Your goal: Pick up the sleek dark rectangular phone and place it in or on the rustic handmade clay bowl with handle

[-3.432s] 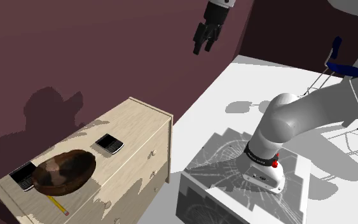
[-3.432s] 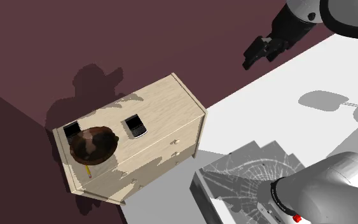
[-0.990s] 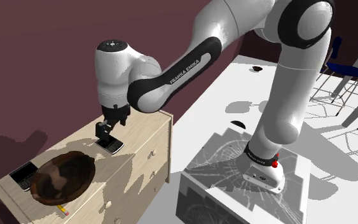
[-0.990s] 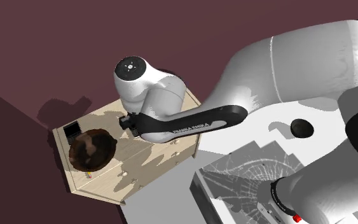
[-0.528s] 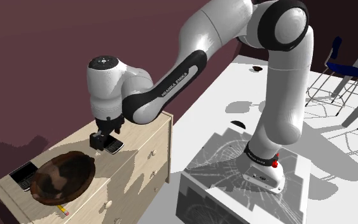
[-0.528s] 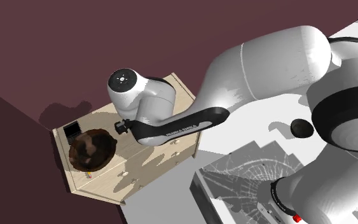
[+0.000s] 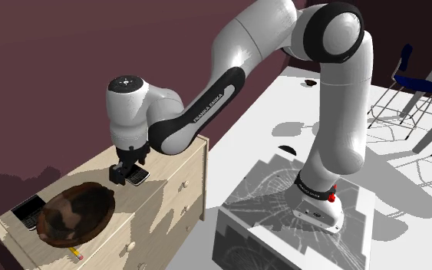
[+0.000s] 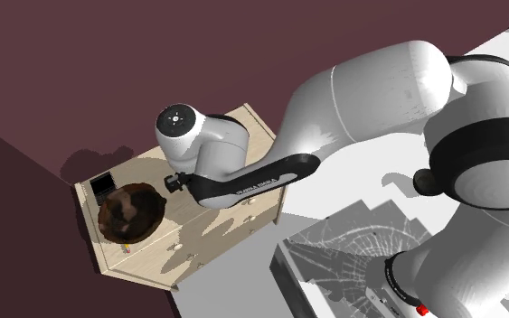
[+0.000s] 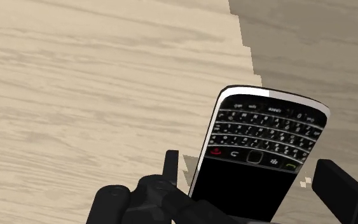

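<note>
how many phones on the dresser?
2. One phone lies between the gripper's open fingers; the other is at the dresser's end beyond the bowl, at the shoulder view's left. The arm may hide more.

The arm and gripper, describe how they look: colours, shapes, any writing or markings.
The arm is built of glossy white, rounded links with dark grey to black joints. A black section of the forearm carries white FRANKA EMIKA lettering. Near its foot sits a small red button. The gripper is all black, with two blocky fingers.
</note>
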`<action>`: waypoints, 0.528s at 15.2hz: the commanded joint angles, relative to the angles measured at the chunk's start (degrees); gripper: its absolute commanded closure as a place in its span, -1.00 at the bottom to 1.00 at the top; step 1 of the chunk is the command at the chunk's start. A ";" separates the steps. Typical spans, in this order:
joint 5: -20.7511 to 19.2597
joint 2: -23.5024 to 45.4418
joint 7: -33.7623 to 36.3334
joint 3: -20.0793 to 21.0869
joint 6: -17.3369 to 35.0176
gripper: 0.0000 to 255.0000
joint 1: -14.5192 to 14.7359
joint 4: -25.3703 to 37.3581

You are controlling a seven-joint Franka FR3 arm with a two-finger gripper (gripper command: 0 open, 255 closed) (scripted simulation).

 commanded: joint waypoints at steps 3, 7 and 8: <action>-0.01 0.01 0.01 0.00 0.01 1.00 0.00 0.00; 0.03 -0.07 -0.04 0.01 0.04 1.00 -0.05 -0.09; 0.02 -0.05 -0.02 0.01 0.04 1.00 -0.03 -0.07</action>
